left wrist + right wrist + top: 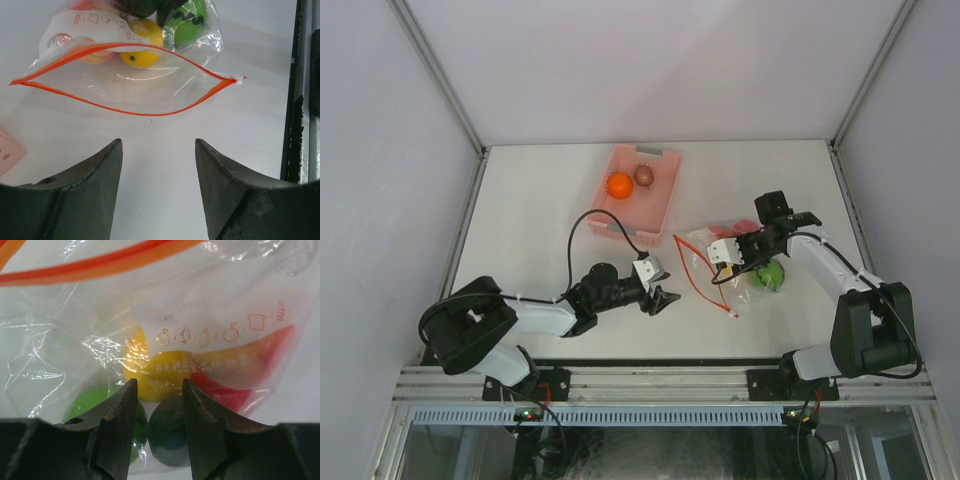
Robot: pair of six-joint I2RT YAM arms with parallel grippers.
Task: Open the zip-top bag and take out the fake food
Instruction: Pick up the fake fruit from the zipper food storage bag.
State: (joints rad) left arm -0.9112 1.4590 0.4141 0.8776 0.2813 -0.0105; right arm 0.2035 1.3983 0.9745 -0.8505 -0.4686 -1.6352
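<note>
The zip-top bag (720,262) lies at centre right, its red-orange zipper mouth gaping toward my left gripper (665,298). In the left wrist view the bag (140,85) mouth is wide open just ahead of my open, empty left gripper (157,142); yellow fake food (142,47) and a green piece (192,25) sit deep inside. My right gripper (738,252) is at the bag's closed end. In the right wrist view the right gripper (159,382) is part open over the bag (100,330) above a dark green piece (167,435); yellow (155,375), green (82,405) and red (225,390) pieces lie beyond.
A pink slotted basket (665,195) stands at the back centre with an orange piece (619,185) and a brown piece (644,175) in it. Its corner shows in the left wrist view (7,155). The table's near edge rail runs right of the bag (300,100).
</note>
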